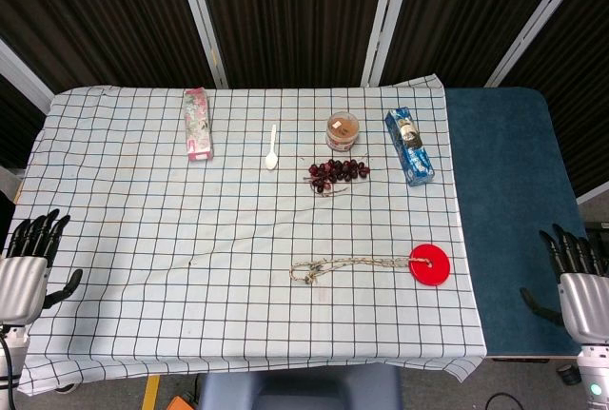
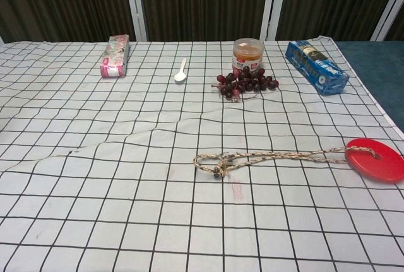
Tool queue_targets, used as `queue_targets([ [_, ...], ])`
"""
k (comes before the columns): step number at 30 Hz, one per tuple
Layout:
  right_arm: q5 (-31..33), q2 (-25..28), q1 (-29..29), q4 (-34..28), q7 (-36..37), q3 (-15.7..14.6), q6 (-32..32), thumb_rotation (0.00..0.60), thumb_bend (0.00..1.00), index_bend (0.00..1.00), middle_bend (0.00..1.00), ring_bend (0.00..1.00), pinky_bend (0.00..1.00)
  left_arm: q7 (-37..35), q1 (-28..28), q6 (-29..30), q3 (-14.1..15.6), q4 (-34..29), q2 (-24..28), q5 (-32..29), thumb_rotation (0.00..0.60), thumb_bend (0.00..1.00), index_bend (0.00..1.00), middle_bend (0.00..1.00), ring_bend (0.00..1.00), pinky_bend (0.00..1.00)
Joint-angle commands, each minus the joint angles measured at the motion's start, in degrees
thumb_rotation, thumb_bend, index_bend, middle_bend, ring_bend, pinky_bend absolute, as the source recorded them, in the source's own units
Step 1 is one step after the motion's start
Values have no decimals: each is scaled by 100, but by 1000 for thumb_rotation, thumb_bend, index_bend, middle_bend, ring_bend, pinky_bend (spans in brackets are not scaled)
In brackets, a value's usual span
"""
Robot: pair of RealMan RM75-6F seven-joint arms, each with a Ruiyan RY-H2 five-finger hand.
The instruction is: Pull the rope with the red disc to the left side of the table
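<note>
A red disc [image 1: 430, 264] [image 2: 376, 158] lies flat on the checked cloth right of centre, near the front. A braided rope [image 1: 347, 265] [image 2: 265, 158] is tied to it and runs left, ending in a knotted loop [image 1: 306, 271] [image 2: 218, 166]. My left hand [image 1: 27, 267] hangs at the table's left edge, fingers spread and holding nothing, far from the rope. Over the right edge of the blue mat, my right hand [image 1: 579, 277] is likewise spread and empty. The chest view shows neither hand.
At the back lie a pink box [image 1: 198, 123] [image 2: 115, 55], a white spoon [image 1: 272, 148] [image 2: 181, 70], a bunch of dark grapes [image 1: 337, 172] [image 2: 247, 82], a small jar [image 1: 343, 129] [image 2: 247, 52] and a blue box [image 1: 409, 146] [image 2: 316, 67]. A blue mat [image 1: 509, 210] covers the table's right part.
</note>
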Motion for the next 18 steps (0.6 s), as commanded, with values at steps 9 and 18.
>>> queue_targets([
  [9, 24, 9, -9, 21, 72, -14, -26, 600, 374, 0, 0, 0, 0, 37, -28, -61, 102, -200, 57, 159, 600, 350, 0, 0, 0, 0],
  [18, 194, 10, 6, 87, 97, 79, -64, 600, 374, 0, 0, 0, 0, 243, -492, -533, 136, -445, -83, 591, 600, 349, 0, 0, 0, 0],
])
